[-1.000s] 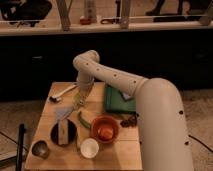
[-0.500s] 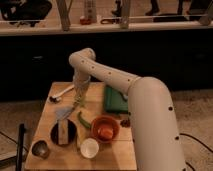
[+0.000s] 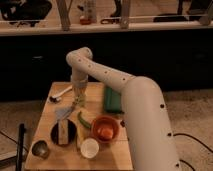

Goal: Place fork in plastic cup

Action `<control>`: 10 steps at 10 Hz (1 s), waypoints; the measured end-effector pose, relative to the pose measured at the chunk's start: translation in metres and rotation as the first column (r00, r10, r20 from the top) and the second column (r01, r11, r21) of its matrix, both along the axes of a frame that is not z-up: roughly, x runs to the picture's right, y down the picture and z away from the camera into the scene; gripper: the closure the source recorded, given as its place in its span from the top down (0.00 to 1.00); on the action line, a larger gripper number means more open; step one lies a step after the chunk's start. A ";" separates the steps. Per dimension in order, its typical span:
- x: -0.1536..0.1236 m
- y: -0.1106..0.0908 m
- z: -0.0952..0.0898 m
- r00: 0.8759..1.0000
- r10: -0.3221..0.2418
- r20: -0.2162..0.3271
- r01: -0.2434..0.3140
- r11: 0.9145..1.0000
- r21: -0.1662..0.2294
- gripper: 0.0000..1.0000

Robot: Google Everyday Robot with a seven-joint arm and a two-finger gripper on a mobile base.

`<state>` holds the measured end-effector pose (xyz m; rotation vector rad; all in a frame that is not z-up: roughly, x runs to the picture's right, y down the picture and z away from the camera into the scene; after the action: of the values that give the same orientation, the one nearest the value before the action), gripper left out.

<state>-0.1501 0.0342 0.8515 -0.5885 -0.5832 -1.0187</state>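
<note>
My gripper (image 3: 78, 100) hangs straight down from the arm over the rear middle of the wooden table (image 3: 50, 160), shut and low above the top. I cannot tell whether anything is held between its fingers. A pale, see-through shape around its lower end may be the plastic cup (image 3: 81, 92), but I cannot separate the two. A white utensil (image 3: 60, 94) lies flat at the rear left, just left of the gripper and apart from it. It may be the fork, though its head is too small to tell.
A green flat object (image 3: 112, 100) lies at the rear right. Nearer the front stand an orange bowl (image 3: 105, 128), a white round cup (image 3: 90, 148), a dark metal cup (image 3: 40, 148) and a black plate (image 3: 64, 133). A green vegetable (image 3: 82, 120) lies between them.
The arm's elbow has swung slightly left and up, and the gripper has shifted a little left over the same spot. It has stayed shut.
</note>
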 end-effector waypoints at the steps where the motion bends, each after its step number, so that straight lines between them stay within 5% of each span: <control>1: 0.000 0.000 0.001 1.000 0.000 -0.001 0.000 1.000 -0.001 0.00; 10: -0.002 -0.006 0.011 1.000 0.014 -0.001 -0.014 1.000 -0.009 0.00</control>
<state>-0.1524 0.0284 0.8623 -0.5922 -0.5908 -1.0029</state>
